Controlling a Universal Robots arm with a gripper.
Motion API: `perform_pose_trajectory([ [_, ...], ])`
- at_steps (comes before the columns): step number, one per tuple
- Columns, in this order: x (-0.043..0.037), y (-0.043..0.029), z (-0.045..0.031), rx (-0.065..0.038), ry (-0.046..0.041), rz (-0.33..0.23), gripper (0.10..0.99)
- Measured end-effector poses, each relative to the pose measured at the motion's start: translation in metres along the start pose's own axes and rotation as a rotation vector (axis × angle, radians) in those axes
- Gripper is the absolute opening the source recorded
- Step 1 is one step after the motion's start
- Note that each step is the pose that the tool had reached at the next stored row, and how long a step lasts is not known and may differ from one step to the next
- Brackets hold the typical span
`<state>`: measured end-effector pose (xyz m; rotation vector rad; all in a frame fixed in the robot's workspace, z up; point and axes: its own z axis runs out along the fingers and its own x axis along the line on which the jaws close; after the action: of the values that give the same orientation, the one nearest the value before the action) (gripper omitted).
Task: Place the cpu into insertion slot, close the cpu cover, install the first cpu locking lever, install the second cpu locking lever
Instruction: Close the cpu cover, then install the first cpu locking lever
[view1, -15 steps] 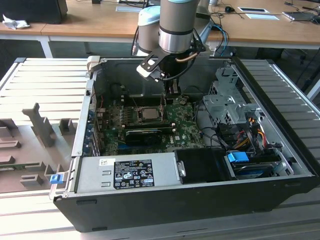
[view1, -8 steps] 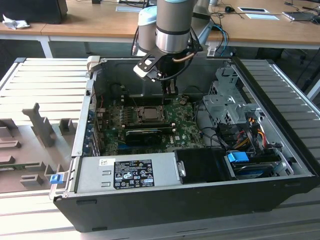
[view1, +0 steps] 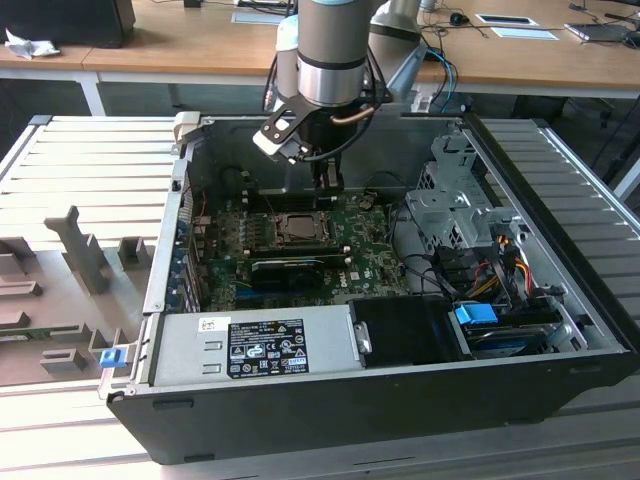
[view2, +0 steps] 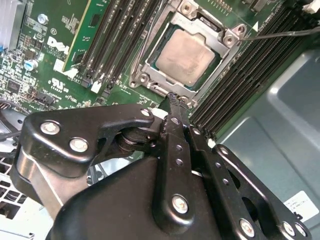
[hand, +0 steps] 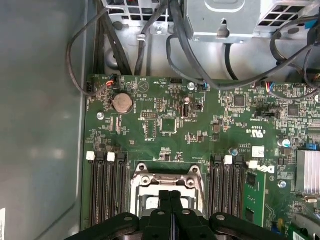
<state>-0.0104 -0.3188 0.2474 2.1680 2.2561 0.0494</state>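
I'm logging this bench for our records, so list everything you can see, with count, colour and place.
computer case: one, black, open on a grey slatted surface
motherboard: one, green, on the case floor
cpu: one, silvery-grey, mid-board
cpu cover: one, silvery, framing the cpu
memory slots: several, black, either side of the cpu
long card: one, black, between cpu and power supply
power supply: one, silver, exterior view's foreground
cables: several, black, beside the motherboard
robot arm: one, grey, reaching down into the case
tool: one, black, shut, tip by the cpu cover's edge
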Motion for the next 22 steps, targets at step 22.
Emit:
perform_pose_trajectory([
  [22,0.0008,-0.0306,0.0115,0.001,0.014,-0.038,0.106],
])
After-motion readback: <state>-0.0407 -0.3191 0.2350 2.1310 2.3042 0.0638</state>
